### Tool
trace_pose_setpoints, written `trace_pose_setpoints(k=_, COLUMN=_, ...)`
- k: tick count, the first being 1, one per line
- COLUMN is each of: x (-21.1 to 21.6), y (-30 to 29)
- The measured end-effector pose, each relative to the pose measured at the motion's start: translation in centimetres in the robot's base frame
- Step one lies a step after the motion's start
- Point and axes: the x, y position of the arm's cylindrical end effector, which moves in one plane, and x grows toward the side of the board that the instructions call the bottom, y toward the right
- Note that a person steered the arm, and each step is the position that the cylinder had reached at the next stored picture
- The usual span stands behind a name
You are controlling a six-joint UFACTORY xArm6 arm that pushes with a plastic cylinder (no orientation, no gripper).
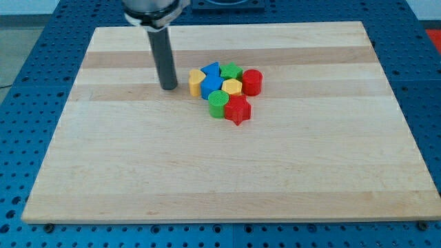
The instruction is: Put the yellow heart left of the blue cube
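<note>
The yellow heart (196,83) lies at the left end of a tight cluster of blocks above the board's middle. It touches the blue cube (212,85), which sits just to its right. My tip (169,87) rests on the board a short way left of the yellow heart, with a small gap between them. The dark rod rises from the tip toward the view's top.
The cluster also holds a blue triangular block (211,69), a green block (231,71), a red cylinder (252,82), a yellow hexagon (232,87), a green cylinder (218,105) and a red star (238,109). The wooden board (220,172) lies on a blue perforated table.
</note>
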Motion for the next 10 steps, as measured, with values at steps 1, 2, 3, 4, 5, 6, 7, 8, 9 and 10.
trace_pose_setpoints(k=1, x=3.6, y=-1.0)
trace_pose_setpoints(k=2, x=7.8, y=3.4)
trace_pose_setpoints(k=3, x=7.1, y=8.4)
trace_pose_setpoints(k=4, x=6.2, y=9.5)
trace_pose_setpoints(k=5, x=5.8, y=9.5)
trace_pose_setpoints(k=6, x=5.8, y=7.1)
trace_pose_setpoints(k=7, x=4.4, y=5.7)
trace_pose_setpoints(k=8, x=2.0, y=7.1)
trace_pose_setpoints(k=9, x=0.6, y=8.1)
trace_pose_setpoints(k=10, x=0.5, y=9.4)
